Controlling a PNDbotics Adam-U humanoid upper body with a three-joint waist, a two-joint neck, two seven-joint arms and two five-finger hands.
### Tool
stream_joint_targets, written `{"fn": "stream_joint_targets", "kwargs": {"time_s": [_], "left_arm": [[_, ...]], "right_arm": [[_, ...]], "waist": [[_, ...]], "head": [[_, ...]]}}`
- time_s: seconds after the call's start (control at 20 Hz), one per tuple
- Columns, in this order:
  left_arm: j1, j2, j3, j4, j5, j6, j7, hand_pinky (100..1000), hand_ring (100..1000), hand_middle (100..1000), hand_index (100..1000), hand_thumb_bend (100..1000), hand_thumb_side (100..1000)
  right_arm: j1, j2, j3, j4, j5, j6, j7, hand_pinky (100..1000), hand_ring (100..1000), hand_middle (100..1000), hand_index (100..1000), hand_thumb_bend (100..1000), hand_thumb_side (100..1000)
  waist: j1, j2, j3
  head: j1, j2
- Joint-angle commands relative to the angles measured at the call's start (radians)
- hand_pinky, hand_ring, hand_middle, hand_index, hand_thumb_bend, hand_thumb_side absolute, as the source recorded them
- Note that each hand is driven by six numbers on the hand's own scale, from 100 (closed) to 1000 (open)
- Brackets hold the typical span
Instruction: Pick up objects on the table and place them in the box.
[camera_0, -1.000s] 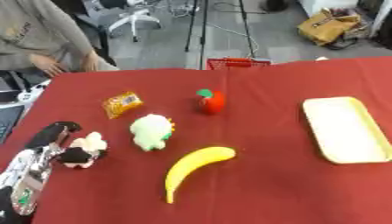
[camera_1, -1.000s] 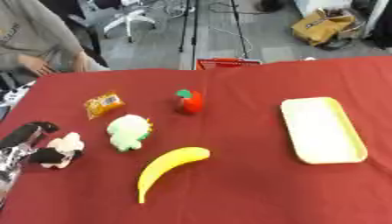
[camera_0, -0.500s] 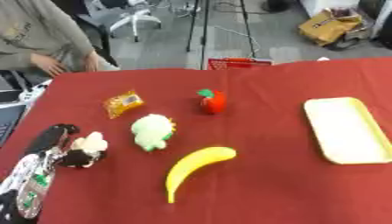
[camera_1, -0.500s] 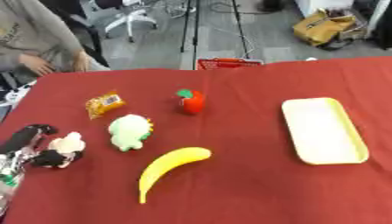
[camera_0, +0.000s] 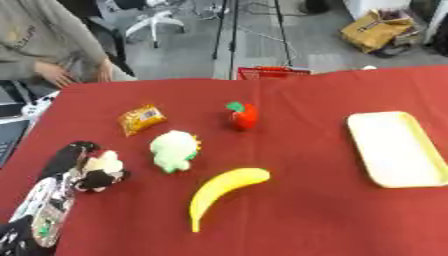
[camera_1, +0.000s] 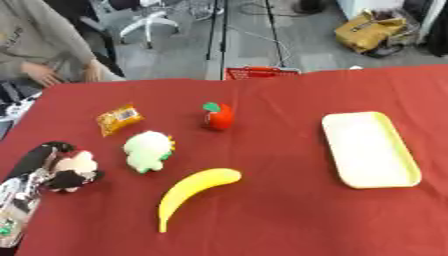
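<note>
Left eye view, left hand (camera_0: 66, 165): enters from the lower left corner, black and silver, lying along the tabletop edge.
Fingers (camera_0: 77, 149): dark, curved round the far side of a small plush toy; the exact closure cannot be told, though they appear to wrap it.
Plush toy (camera_0: 101, 170): cream upper part, cream lower part, touching the left hand on the tabletop.
Green-and-white plush (camera_0: 174, 150): just right of the held toy, apart from it, lying on the cloth.
Banana (camera_0: 221, 191): yellow, nearer the camera than the green plush, lying diagonally with its thin end toward the lower left.
Snack packet (camera_0: 141, 118): orange, beyond the green plush, tilted.
Red fruit toy (camera_0: 242, 115): green leaf on top, upright near the tabletop centre.
Box (camera_1: 367, 148): pale yellow shallow tray, at the right, well apart from all the objects; nothing lies in it.
Tabletop (camera_0: 297, 220): covered by a red cloth.
Red basket (camera_0: 275, 72): just beyond the far edge.
Right hand: in neither view.
</note>
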Motion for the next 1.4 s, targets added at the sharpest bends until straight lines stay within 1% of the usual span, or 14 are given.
{"fn": "stream_joint_targets", "kwargs": {"time_s": [0.05, 0.15, 0.25, 0.35, 0.4, 0.55, 0.6, 0.65, 0.7, 0.75, 0.85, 1.05, 1.25, 1.4], "left_arm": [[-0.015, 0.017, -0.002, -0.005, -0.002, -0.002, -0.021, 705, 775, 765, 838, 820, 457], [-0.015, 0.015, -0.001, -0.005, -0.007, 0.001, -0.027, 674, 756, 751, 828, 812, 444], [-0.015, 0.014, 0.001, -0.007, -0.011, 0.006, -0.022, 618, 726, 716, 800, 738, 429], [-0.014, 0.012, 0.003, -0.010, -0.013, 0.013, -0.003, 593, 708, 693, 785, 700, 418], [-0.014, 0.012, 0.006, -0.012, -0.012, 0.018, 0.009, 539, 670, 652, 762, 582, 394], [-0.013, 0.010, 0.009, -0.013, -0.005, 0.029, 0.040, 485, 626, 600, 736, 407, 359], [-0.013, 0.010, 0.009, -0.012, -0.001, 0.032, 0.048, 452, 598, 557, 716, 291, 331], [-0.013, 0.010, 0.010, -0.011, 0.004, 0.034, 0.053, 438, 585, 544, 707, 252, 323], [-0.013, 0.009, 0.010, -0.011, 0.012, 0.035, 0.058, 403, 553, 518, 685, 158, 302], [-0.013, 0.009, 0.010, -0.010, 0.019, 0.036, 0.062, 391, 542, 508, 677, 131, 298], [-0.014, 0.009, 0.010, -0.010, 0.031, 0.038, 0.068, 358, 514, 482, 653, 100, 287], [-0.027, 0.010, 0.011, -0.044, 0.069, 0.033, 0.076, 334, 504, 468, 636, 100, 286], [-0.068, 0.016, 0.003, -0.107, 0.119, 0.021, 0.093, 311, 499, 455, 619, 100, 287], [-0.121, 0.018, -0.020, -0.143, 0.206, 0.001, 0.110, 291, 501, 448, 617, 100, 276]], "right_arm": [[-0.011, -0.010, 0.000, -0.025, -0.004, -0.002, 0.002, 595, 617, 613, 737, 254, 669], [-0.011, -0.009, 0.000, -0.025, -0.004, -0.002, 0.003, 595, 617, 613, 737, 254, 669], [-0.011, -0.009, 0.000, -0.025, -0.003, -0.001, 0.003, 595, 617, 613, 737, 254, 669], [-0.011, -0.009, 0.000, -0.025, -0.003, -0.001, 0.003, 595, 617, 613, 737, 254, 669], [-0.011, -0.009, 0.000, -0.025, -0.003, -0.002, 0.002, 595, 617, 613, 737, 253, 670], [-0.011, -0.009, 0.000, -0.025, -0.004, -0.001, 0.002, 595, 617, 613, 737, 254, 670], [-0.012, -0.009, 0.000, -0.025, -0.003, -0.001, 0.003, 595, 617, 613, 737, 254, 670], [-0.012, -0.009, -0.001, -0.025, -0.003, -0.001, 0.003, 595, 617, 613, 737, 254, 670], [-0.012, -0.009, -0.001, -0.025, -0.003, -0.001, 0.002, 595, 617, 613, 737, 254, 670], [-0.013, -0.009, -0.001, -0.025, -0.003, -0.001, 0.002, 595, 617, 613, 737, 254, 670], [-0.013, -0.009, -0.001, -0.025, -0.003, -0.001, 0.002, 595, 617, 613, 737, 255, 670], [-0.013, -0.008, -0.002, -0.025, -0.002, 0.000, 0.001, 595, 617, 613, 737, 255, 670], [-0.012, -0.009, 0.000, -0.025, -0.003, 0.001, 0.003, 595, 617, 613, 737, 255, 671], [-0.013, -0.010, 0.001, -0.025, -0.004, 0.000, 0.004, 595, 617, 613, 737, 256, 670]], "waist": [[-0.016, -0.024, 0.000], [-0.015, -0.024, -0.001], [-0.015, -0.024, -0.001], [-0.015, -0.025, -0.002], [-0.015, -0.025, -0.001], [-0.015, -0.025, -0.001], [-0.015, -0.025, -0.001], [-0.015, -0.026, -0.001], [-0.015, -0.026, -0.001], [-0.015, -0.026, -0.001], [-0.015, -0.026, -0.001], [-0.015, -0.028, -0.003], [-0.015, -0.030, -0.006], [-0.014, -0.031, -0.011]], "head": [[0.003, -0.010], [0.003, -0.010], [0.003, -0.011], [0.002, -0.011], [0.002, -0.011], [0.003, -0.011], [0.003, -0.012], [0.003, -0.012], [0.003, -0.013], [0.003, -0.013], [0.003, -0.014], [0.003, -0.016], [0.004, -0.016], [0.006, -0.019]]}}
